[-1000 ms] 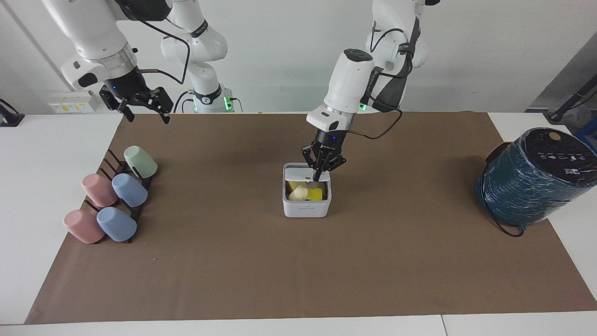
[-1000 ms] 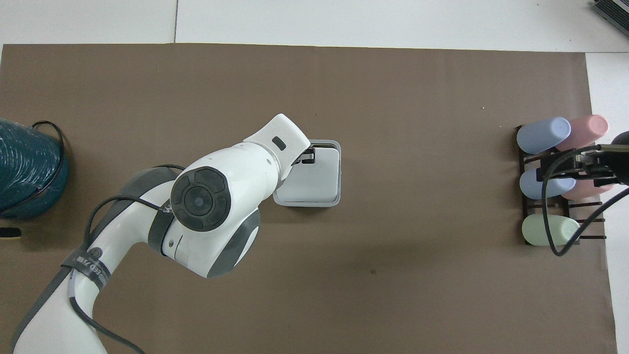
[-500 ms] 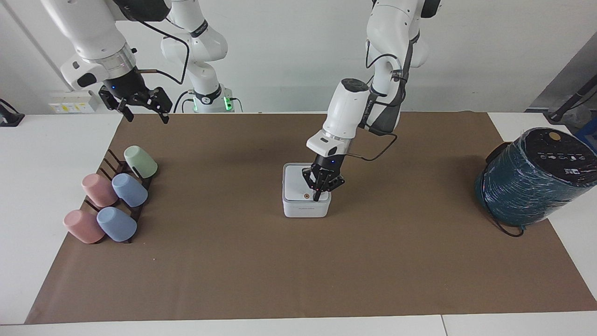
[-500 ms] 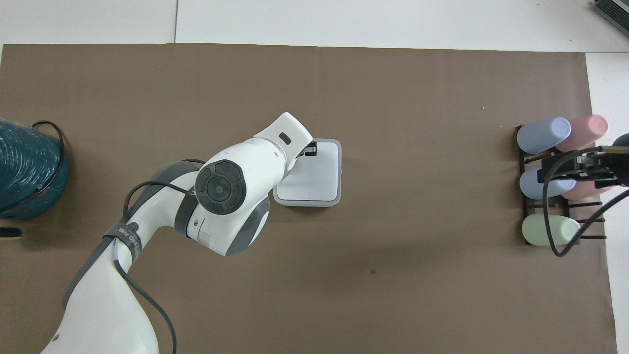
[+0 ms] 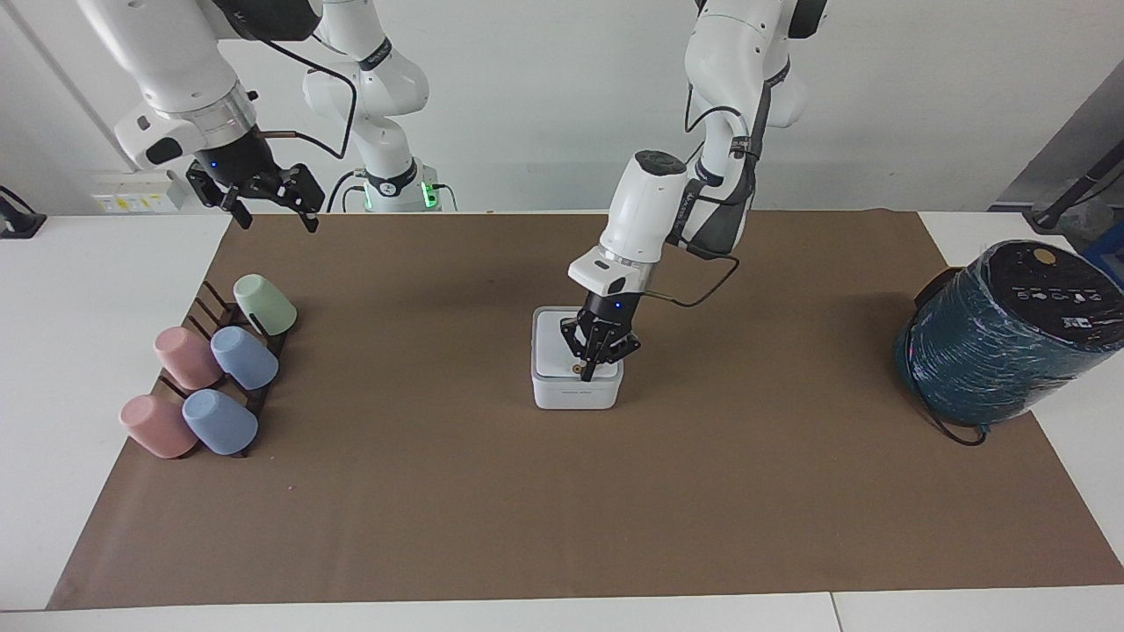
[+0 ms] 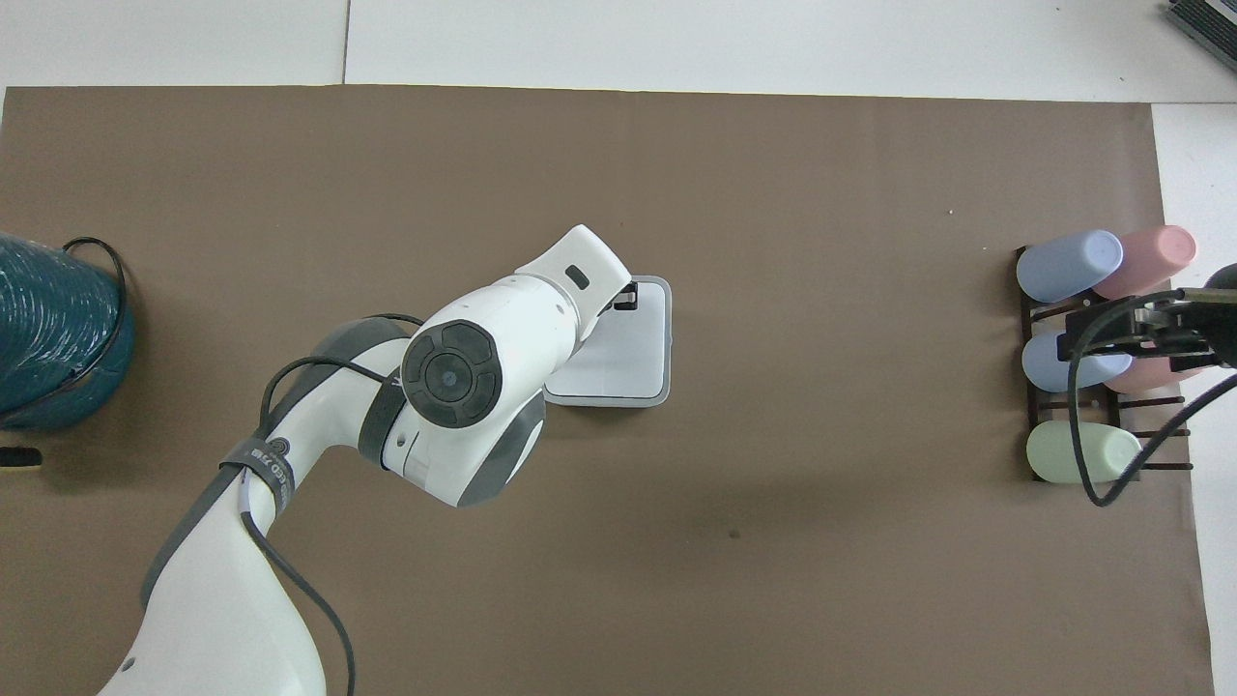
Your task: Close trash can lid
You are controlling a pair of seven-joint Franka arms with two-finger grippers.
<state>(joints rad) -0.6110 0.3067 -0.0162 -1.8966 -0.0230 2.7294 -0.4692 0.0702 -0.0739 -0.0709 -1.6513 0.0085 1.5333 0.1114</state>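
Observation:
The small white trash can [image 5: 577,392] stands in the middle of the brown mat. Its white lid [image 5: 556,348] lies flat on it, with the orange dot beside my fingertips; the inside is hidden. It also shows in the overhead view [image 6: 633,353]. My left gripper [image 5: 587,375] is shut, and its tip rests on the lid's top near the edge farther from the robots. In the overhead view only a bit of it [image 6: 624,296] shows past the wrist. My right gripper [image 5: 268,211] is open and empty, held up in the air over the cup rack, waiting.
A dark rack [image 5: 204,309] with several pastel cups lies toward the right arm's end; it also shows in the overhead view [image 6: 1032,389]. A large teal wrapped cylinder [image 5: 1001,338] with a black top and a cable sits at the left arm's end.
The lid went from half open, with yellow things showing inside, to flat down on the can. My left gripper came down with it and stays on its top. The right arm has not moved.

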